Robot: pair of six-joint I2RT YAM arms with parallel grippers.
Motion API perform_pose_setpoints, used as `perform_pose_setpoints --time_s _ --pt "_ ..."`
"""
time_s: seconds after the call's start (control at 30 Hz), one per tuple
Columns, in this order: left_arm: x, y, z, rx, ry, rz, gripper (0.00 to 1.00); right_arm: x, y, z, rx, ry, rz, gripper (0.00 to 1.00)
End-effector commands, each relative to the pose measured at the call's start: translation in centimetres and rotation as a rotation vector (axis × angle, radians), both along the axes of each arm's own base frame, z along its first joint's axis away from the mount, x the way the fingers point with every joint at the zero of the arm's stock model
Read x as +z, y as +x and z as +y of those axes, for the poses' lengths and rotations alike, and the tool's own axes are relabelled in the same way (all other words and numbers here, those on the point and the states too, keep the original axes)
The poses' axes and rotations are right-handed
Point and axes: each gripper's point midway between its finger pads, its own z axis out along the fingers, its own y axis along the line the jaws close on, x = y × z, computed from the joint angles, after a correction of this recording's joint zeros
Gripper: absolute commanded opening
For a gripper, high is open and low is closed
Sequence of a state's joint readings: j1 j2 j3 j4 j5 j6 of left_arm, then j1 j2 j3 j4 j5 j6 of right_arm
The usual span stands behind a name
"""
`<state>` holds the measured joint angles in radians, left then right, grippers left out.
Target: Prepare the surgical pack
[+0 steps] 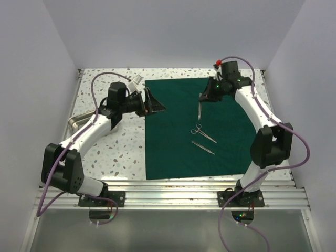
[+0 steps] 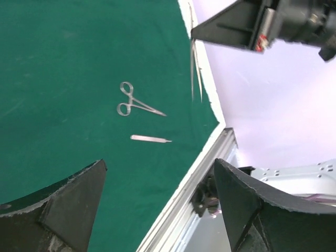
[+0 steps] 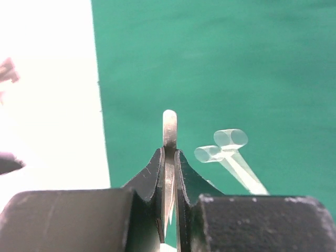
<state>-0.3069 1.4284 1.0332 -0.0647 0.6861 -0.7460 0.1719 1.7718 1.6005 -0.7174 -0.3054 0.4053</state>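
Note:
The surgical pack, a dark green drape [image 1: 210,131], lies flat over the middle and right of the speckled table. On it rest ring-handled forceps [image 1: 202,132] and a slim steel handle [image 1: 203,148]. My right gripper [image 1: 202,97] hovers over the drape's far part, shut on steel tweezers [image 1: 200,108] that hang down from it. In the right wrist view the tweezers [image 3: 169,126] stick up between the closed fingers [image 3: 152,170]. My left gripper [image 1: 155,102] hangs open above the drape's left edge, and in the left wrist view nothing lies between its fingers [image 2: 84,194].
A shallow steel tray [image 1: 77,122] sits at the table's left edge, partly hidden behind my left arm. White walls close in the table on three sides. An aluminium rail [image 1: 173,194] runs along the near edge.

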Motion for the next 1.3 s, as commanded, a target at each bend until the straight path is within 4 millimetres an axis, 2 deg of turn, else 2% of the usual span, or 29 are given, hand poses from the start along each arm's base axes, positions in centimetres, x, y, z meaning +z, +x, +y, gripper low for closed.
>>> perform_pose_setpoints --time_s 0.0,0.03,0.13,0.23,0.43,0.5,0.63,0.77,0.83,0.87,0.9,0.93,0.97,1.0,1.07,1.1,1.13,1.23,1.27 --pt "1.8 0.3 -2.5 -0.049 -0.095 -0.036 0.86 4.8 -2.9 7.1 0.098 0.232 -0.039 0.00" --pt "2.2 0.3 -3.0 -0.056 -0.107 -0.047 0.85 5.2 -3.9 8.9 0.118 0.263 -0.027 0.00" --pt "2.2 0.2 -4.4 -0.062 -0.116 -0.033 0.85 6.1 -5.7 12.0 0.177 0.309 -0.026 0.00" --pt "1.9 0.1 -5.3 -0.064 -0.119 -0.020 0.85 6.6 -6.8 13.6 0.217 0.321 -0.021 0.00" --pt "0.6 -0.1 -5.8 -0.075 -0.121 0.013 0.79 7.1 -7.7 15.0 0.232 0.347 -0.017 0.00" --pt "0.2 -0.2 -5.9 -0.074 -0.120 0.025 0.74 7.1 -7.8 15.2 0.234 0.354 -0.012 0.00" --pt "-0.4 -0.4 -6.0 -0.074 -0.136 0.050 0.59 7.3 -7.9 15.6 0.244 0.365 -0.006 0.00" --pt "-0.9 0.0 -5.8 -0.065 -0.117 0.055 0.56 7.0 -7.9 15.3 0.237 0.340 -0.010 0.00" --pt "-1.4 0.8 -4.5 -0.023 -0.029 0.041 0.57 5.9 -8.3 14.6 0.231 0.291 0.020 0.00" --pt "-1.6 1.2 -3.8 0.011 0.017 0.035 0.58 4.7 -7.8 14.0 0.192 0.244 0.029 0.04" --pt "-3.0 0.6 -2.4 0.039 0.101 0.081 0.61 3.7 -7.6 13.3 0.168 0.199 0.042 0.08" --pt "-2.4 0.5 -1.4 0.074 0.128 0.061 0.64 2.4 -8.3 12.8 0.151 0.155 0.091 0.09" --pt "-2.7 0.8 -0.4 0.126 0.169 0.051 0.65 1.6 -8.3 12.6 0.137 0.133 0.103 0.11" --pt "-3.9 0.2 0.9 0.150 0.227 0.081 0.69 -0.3 -8.4 12.2 0.095 0.087 0.143 0.26" --pt "-3.9 -0.1 2.8 0.219 0.296 0.071 0.73 -2.0 -8.7 12.7 0.077 0.059 0.184 0.41" --pt "-4.6 -0.6 3.7 0.231 0.331 0.084 0.73 -3.9 -8.8 13.2 0.057 0.041 0.234 0.43" --pt "-4.1 -0.8 4.3 0.246 0.341 0.066 0.74 -4.5 -8.5 13.4 0.036 0.028 0.241 0.45" --pt "-4.6 -1.2 6.1 0.277 0.404 0.067 0.75 -7.0 -7.8 15.1 -0.039 -0.012 0.269 0.49" --pt "-5.0 -1.4 6.6 0.277 0.423 0.080 0.75 -7.5 -7.7 16.3 -0.047 -0.032 0.267 0.49"
